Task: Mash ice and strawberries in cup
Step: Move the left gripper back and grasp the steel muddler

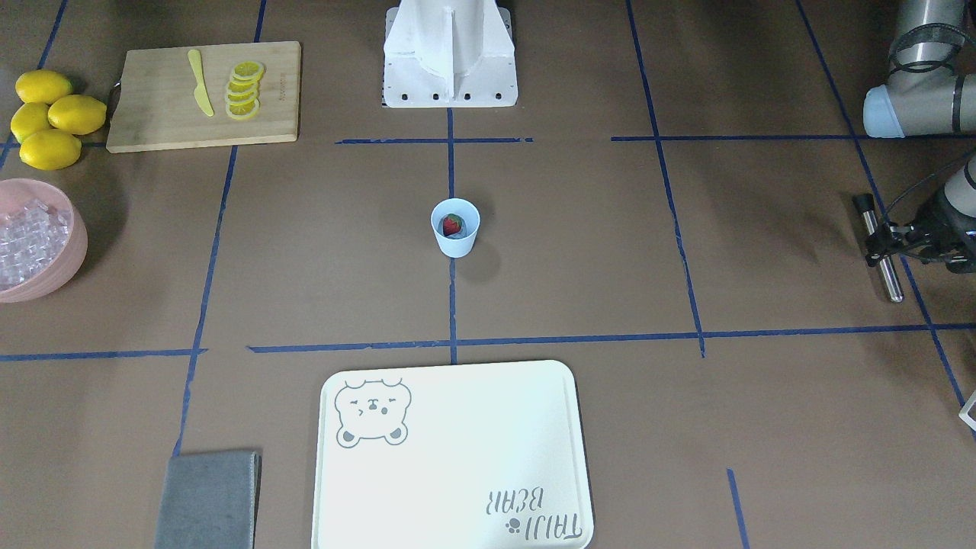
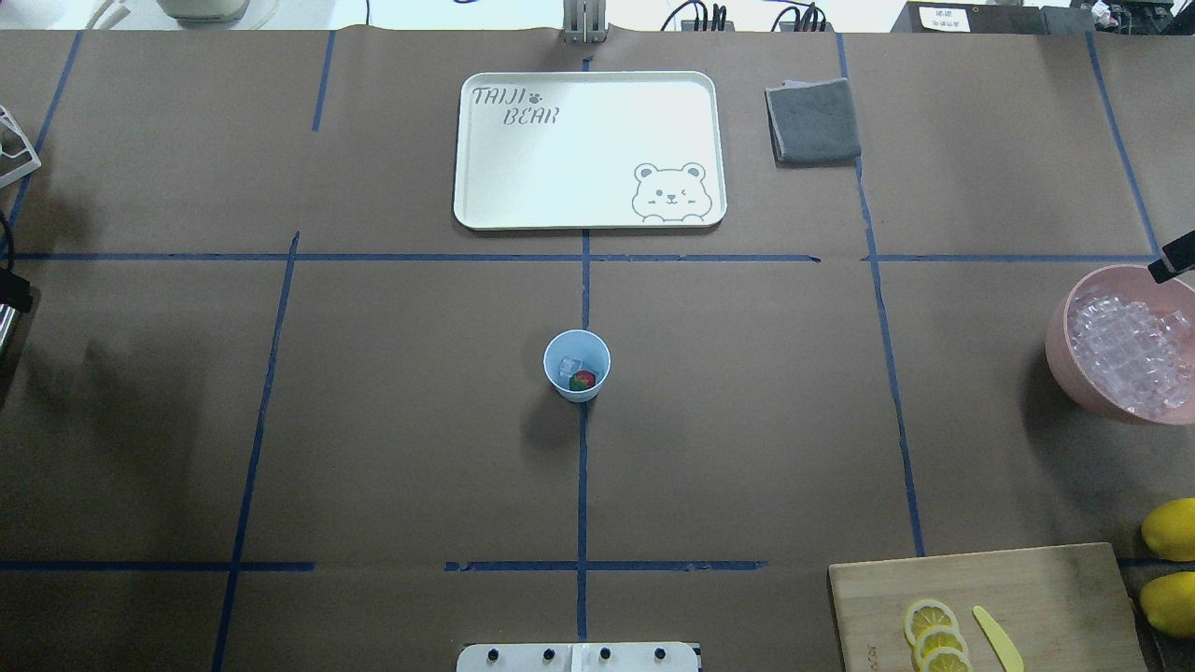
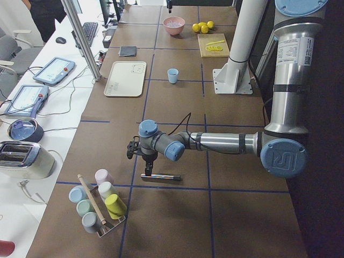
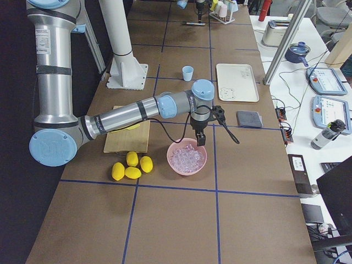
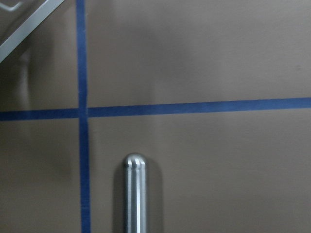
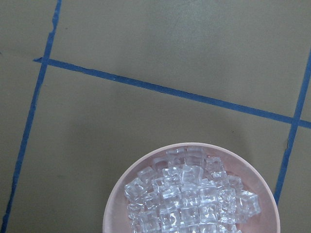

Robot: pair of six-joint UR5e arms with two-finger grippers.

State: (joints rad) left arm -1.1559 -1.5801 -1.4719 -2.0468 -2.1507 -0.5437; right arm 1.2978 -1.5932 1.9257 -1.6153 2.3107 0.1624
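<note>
Open tabletop (image 1: 610,252) surrounds the cup (image 1: 455,245) (tray (image 1: 457,442) well apart).

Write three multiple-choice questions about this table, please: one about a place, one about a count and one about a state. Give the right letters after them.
1. Where is the strawberry?
A. in the cup
B. on the wooden board
C. in the pink bowl

2. How many whole lemons lie beside the wooden board?
A. two
B. four
C. six

3. The pink bowl is:
A. empty
B. tipped over
C. full of ice

Answers:
1 A: the red berry shows inside the cup's mouth.
2 B: four lemons are clustered at the board's end.
3 C: clear cubes are heaped in it.
</note>
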